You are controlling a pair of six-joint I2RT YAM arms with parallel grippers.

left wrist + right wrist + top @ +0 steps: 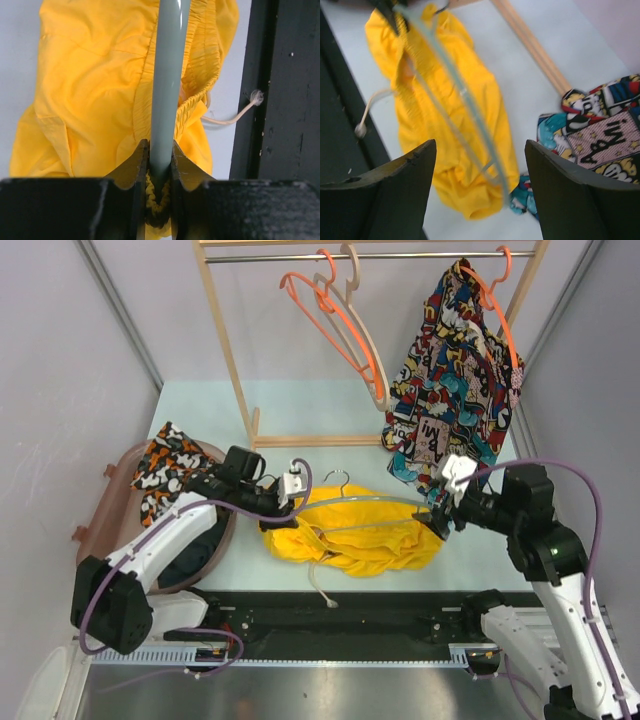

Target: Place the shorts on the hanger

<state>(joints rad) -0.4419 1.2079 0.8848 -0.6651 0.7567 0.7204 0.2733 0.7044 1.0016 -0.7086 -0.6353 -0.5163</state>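
Ahead of the right gripper (480, 146), whose fingers (405, 180) are spread wide, the shorts (350, 535) lie crumpled on the table (300, 410). The left gripper (160, 146) pinches the hanger (167, 75), with yellow waistband bunched just beneath its fingers (137, 165). The drawstring (227, 121) trails toward the front edge of the table.

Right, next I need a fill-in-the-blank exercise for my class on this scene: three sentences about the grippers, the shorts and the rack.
1. The left gripper is shut on the hanger, while the right gripper stands ___.
2. The shorts on the table are coloured ___.
3. In the top view, the comic-print garment hangs on the wooden rack to the ___ of the bare hangers.

Missing words: open; yellow; right.
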